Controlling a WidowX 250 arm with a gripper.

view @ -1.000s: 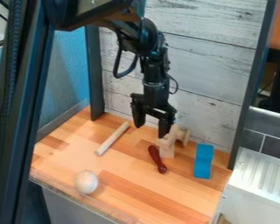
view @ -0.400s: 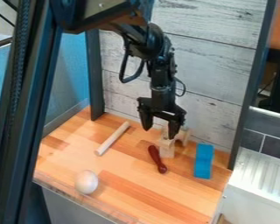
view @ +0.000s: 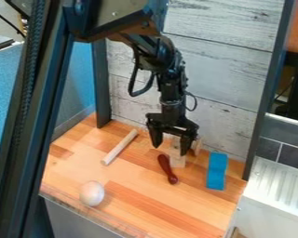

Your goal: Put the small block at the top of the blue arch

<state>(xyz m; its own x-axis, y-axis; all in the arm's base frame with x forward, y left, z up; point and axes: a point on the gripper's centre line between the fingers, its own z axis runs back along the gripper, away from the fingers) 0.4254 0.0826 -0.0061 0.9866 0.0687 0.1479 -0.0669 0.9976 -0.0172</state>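
Note:
The black gripper [view: 170, 149] hangs at the middle of the view, low over the back of the wooden surface. Its fingers stand open, one on each side of a light wooden block [view: 177, 161], and they partly hide it; contact cannot be made out. More pale wood [view: 197, 145] shows just behind the right finger. To the right of these lies the blue arch [view: 217, 171], with nothing on it.
A dark red pin-shaped piece [view: 167, 169] lies in front of the wooden block. Left of the gripper is a light wooden rod [view: 119, 147], and a pale ball [view: 91, 193] sits near the front edge. A plank wall [view: 232, 93] rises behind.
The gripper has moved right and slightly downward, over the wooden block, with its fingers still apart. The block, the arch and the other objects have not moved.

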